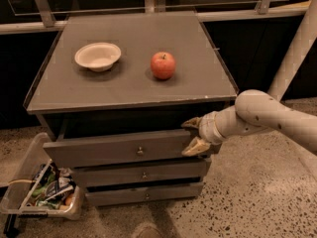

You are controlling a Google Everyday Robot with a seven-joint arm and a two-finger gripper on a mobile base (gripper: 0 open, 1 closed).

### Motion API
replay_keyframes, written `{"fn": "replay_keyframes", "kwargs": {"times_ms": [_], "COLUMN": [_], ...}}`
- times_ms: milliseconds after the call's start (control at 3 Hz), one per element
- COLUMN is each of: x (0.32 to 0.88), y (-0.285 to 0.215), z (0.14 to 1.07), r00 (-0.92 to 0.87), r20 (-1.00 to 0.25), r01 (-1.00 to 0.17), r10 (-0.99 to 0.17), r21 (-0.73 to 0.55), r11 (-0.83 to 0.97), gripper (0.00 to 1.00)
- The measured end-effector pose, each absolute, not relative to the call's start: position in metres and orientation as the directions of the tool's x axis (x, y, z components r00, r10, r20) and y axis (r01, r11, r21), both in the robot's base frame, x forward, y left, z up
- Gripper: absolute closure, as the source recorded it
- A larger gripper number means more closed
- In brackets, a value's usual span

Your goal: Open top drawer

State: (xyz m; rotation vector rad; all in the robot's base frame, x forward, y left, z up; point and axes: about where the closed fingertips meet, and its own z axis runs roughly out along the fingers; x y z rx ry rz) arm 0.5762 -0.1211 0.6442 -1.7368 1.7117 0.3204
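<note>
The top drawer (119, 150) is the widest of three grey-brown drawers under the cabinet top. It stands pulled out a little, with a dark gap above its front. Its small round metal knob (140, 151) is at the centre of the front. My gripper (193, 135) reaches in from the right at the drawer's right end. One finger (191, 123) is above the drawer front's top edge and the other (195, 147) is on its face, so the fingers straddle the drawer's right corner.
A white bowl (97, 56) and a red apple (163, 65) sit on the cabinet top (130, 78). Two narrower drawers (143, 174) lie below. A clear bin of packets (42, 192) stands on the floor at lower left. A white post (297, 48) rises at right.
</note>
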Motion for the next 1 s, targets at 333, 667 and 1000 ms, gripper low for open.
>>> {"fn": "replay_keyframes", "kwargs": {"times_ms": [333,667,1000], "x": [0.565,0.548,0.549], "y": [-0.116,-0.125,-0.124], "z": [0.639,0.633,0.639], "r00": [0.117,0.121,0.121], "r20": [-0.634,-0.660,-0.660], "r01": [-0.964,-0.966,-0.966], "r10": [-0.765,-0.742,-0.742], "r21": [-0.259,-0.250,-0.250], "r11": [0.068,0.064,0.064], "gripper": [0.14,0.37,0.60]}}
